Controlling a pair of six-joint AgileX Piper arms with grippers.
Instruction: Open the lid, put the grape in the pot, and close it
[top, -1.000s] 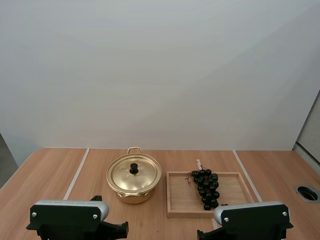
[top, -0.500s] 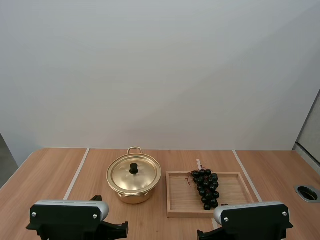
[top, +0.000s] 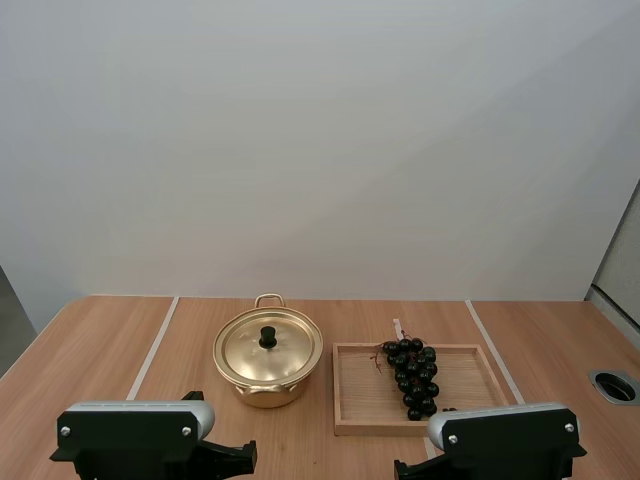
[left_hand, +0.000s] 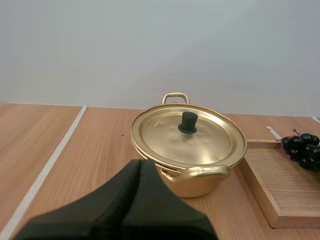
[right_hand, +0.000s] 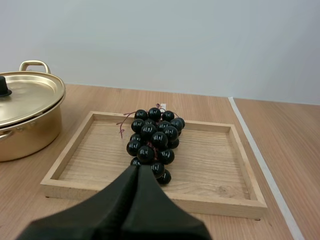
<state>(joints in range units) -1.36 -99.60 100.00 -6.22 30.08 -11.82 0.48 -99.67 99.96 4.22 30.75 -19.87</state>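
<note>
Left pincer (left_hand: 140, 163): fingers pressed together into one dark wedge, gripping nothing; the tip points at the pot (left_hand: 192, 182) and stops short of it.
Right pincer (right_hand: 138, 168): closed the same way, empty, with its tip aimed at the near end of the grapes (right_hand: 152, 139).
Arms: the left arm (top: 135, 432) and right arm (top: 505, 436) sit low at the near edge. The left faces the pot and the right faces the tray (top: 470, 385).
Pot: gold, with the lid (top: 268, 350) seated on it and the black knob (left_hand: 188, 122) upright. It stands just beside the tray's left rim.
Grapes: a dark bunch lying inside the wooden tray.
Surface (top: 100, 350): light wood with pale stripes.
Room: a plain pale wall (top: 320, 140) behind.
</note>
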